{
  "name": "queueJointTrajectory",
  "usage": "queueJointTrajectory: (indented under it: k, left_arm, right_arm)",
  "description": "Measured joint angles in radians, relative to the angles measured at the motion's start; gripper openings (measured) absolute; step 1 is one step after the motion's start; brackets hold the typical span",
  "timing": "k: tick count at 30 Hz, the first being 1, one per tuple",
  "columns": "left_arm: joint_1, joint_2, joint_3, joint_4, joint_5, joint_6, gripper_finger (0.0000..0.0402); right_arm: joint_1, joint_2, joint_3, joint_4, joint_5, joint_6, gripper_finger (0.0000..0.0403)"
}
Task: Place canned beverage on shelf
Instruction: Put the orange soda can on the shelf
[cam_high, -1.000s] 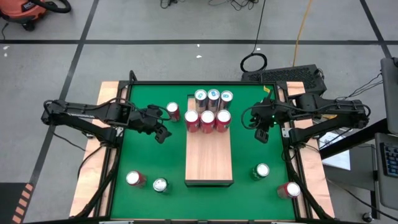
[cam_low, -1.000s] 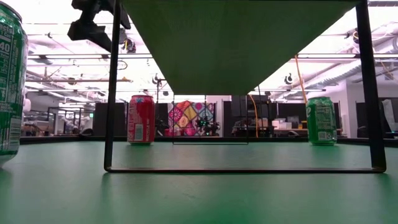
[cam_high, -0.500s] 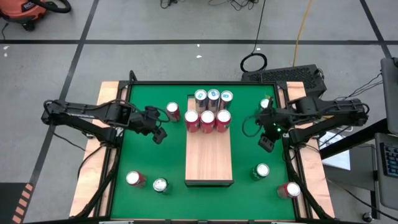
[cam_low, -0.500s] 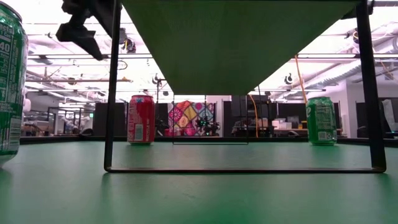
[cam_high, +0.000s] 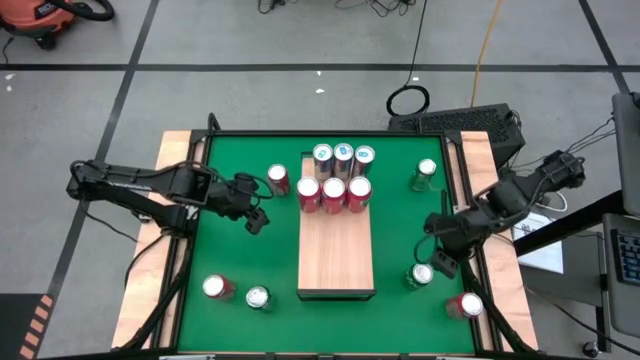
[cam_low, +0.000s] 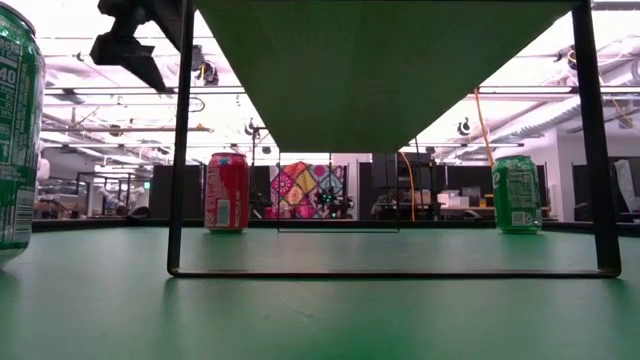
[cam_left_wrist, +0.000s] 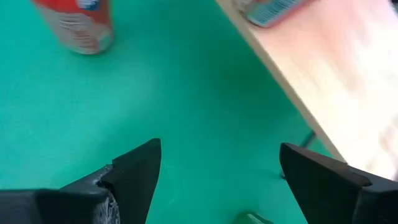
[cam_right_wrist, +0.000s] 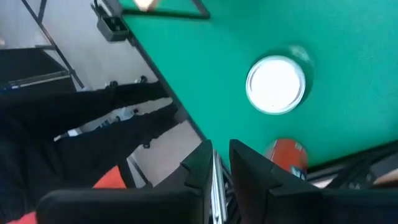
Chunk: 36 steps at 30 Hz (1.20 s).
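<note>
The shelf (cam_high: 336, 250) is a pale wooden block on thin metal legs in the middle of the green table. Several cans (cam_high: 333, 190) stand on its far end. My left gripper (cam_high: 256, 218) hangs open above the table left of the shelf, near a red can (cam_high: 278, 178); the low view shows it up at the left (cam_low: 128, 48). My right gripper (cam_high: 440, 262) hovers shut near the table's right edge, just beside a green can (cam_high: 421, 275). The right wrist view shows that can's top (cam_right_wrist: 275, 85) ahead of the shut fingers (cam_right_wrist: 221, 157).
Loose cans stand on the table: a green one (cam_high: 426, 172) far right, a red one (cam_high: 467, 305) in the near right corner, a red (cam_high: 215, 288) and a green (cam_high: 258, 297) near left. The shelf's near half is bare wood. Wooden strips edge the table.
My right gripper has swung from beside the shelf's far end toward the table's near right, turning about as it went, and now hangs by the green can there. No can has moved.
</note>
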<state>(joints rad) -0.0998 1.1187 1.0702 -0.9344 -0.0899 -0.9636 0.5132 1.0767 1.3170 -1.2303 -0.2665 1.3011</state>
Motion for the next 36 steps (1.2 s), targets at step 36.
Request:
queueJointTrajectory:
  k: [36]
  left_arm:
    - [-0.053,0.0,0.0,0.256,-0.003,-0.074,0.0329]
  right_arm:
    - [0.431,0.078,0.0,0.0,0.275,0.266,0.0171]
